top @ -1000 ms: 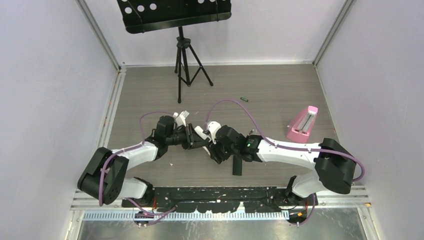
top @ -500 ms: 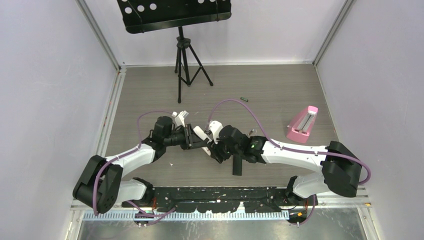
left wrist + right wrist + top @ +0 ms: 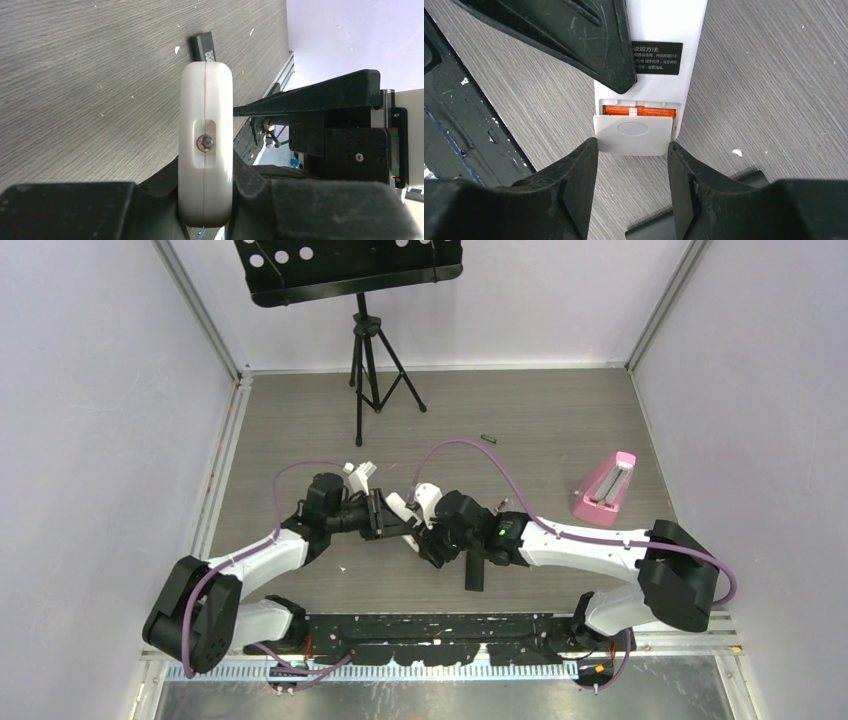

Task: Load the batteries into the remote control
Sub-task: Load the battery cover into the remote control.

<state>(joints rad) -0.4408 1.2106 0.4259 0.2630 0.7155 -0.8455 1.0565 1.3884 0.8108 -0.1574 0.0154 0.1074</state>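
Where its cover [image 3: 633, 135] gapes, the white remote [image 3: 664, 30] shows an orange battery [image 3: 646, 110].

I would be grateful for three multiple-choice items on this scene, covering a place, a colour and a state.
1. Where does the loose battery lie? A on the table, beyond the remote; B inside the remote; C under the remote.
2. What colour are the batteries in the remote? A green; B orange; C blue.
3. How is the cover? A fully off; B partly open; C fully shut.
1 A: it lies alone on bare wood. 2 B: orange shows in the gap. 3 B: a gap remains beside it.
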